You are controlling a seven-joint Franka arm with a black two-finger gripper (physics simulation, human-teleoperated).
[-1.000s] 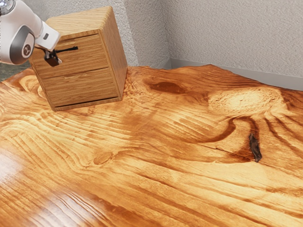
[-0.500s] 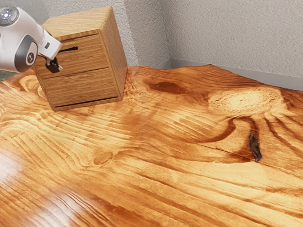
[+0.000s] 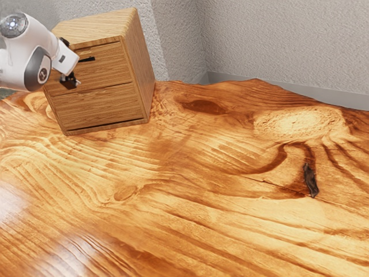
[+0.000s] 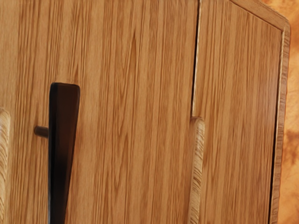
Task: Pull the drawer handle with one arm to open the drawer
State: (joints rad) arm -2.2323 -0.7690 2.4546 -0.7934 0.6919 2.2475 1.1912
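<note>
A small wooden cabinet (image 3: 130, 34) with two drawers stands at the table's far corner, at the exterior view's upper left. The upper drawer (image 3: 109, 68) carries a thin black handle (image 3: 87, 59) and its front looks about flush with the cabinet. My gripper (image 3: 70, 82) hangs in front of the cabinet, just below the handle's arm-side end, near the seam above the lower drawer (image 3: 98, 107). In the wrist view the black handle (image 4: 63, 154) runs along the upper drawer front (image 4: 135, 116), off to one side of my hand, with the lower drawer (image 4: 238, 130) beyond the seam.
The wooden table (image 3: 219, 190) stretches wide toward the exterior view's right and front. A dark knot (image 3: 310, 179) marks it at the right. Grey walls (image 3: 277, 40) meet in a corner just behind the cabinet.
My hand has turned and the gripper has slid down and slightly right, from the handle's end to just below it. The cabinet and drawers look unmoved.
</note>
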